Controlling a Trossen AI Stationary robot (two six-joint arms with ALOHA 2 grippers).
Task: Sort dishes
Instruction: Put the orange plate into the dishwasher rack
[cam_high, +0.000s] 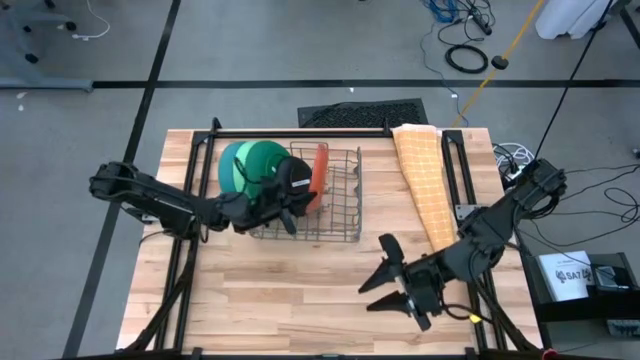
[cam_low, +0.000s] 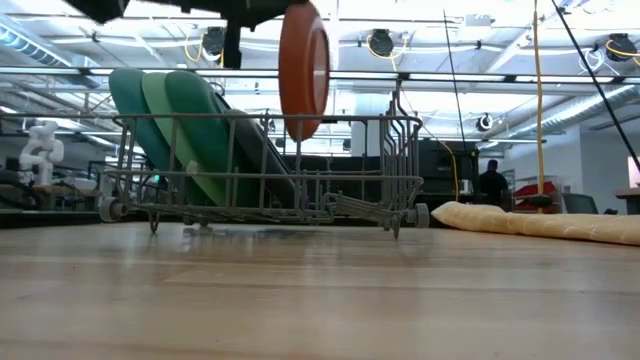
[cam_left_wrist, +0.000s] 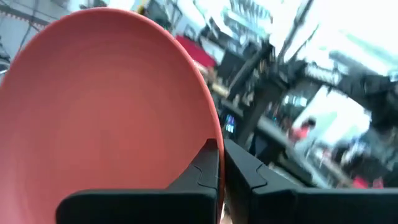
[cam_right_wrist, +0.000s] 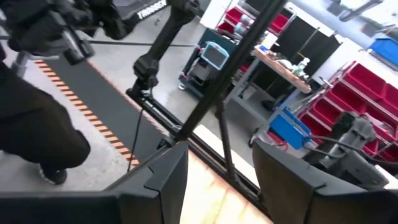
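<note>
While little writing can be read, part of a white word ending in "SSEN" shows on dark equipment in the right wrist view, and a white box beside the wooden counter (cam_high: 300, 300) carries lettering too small to make out. The left gripper (cam_left_wrist: 221, 180) has its fingers (cam_left_wrist: 202, 171) clenched on the rim of the round orange plastic plate (cam_left_wrist: 106, 106), which stands on edge above the grey wire rack (cam_low: 350, 190), its lower rim just inside the rack's top wire. That plate's edge runs between the two fingers; its bottom is cut off in the wrist view. Behind the fingers, teal (cam_low: 130, 110), light green (cam_low: 165, 120) and dark green (cam_low: 205, 130) round plates lean in the rack, a dark plate (cam_low: 262, 160) half hidden against them. The right gripper (cam_high: 392, 285) hovers with fingers spread, well apart from the rack, near the orange checked cloth (cam_high: 425, 180).
</note>
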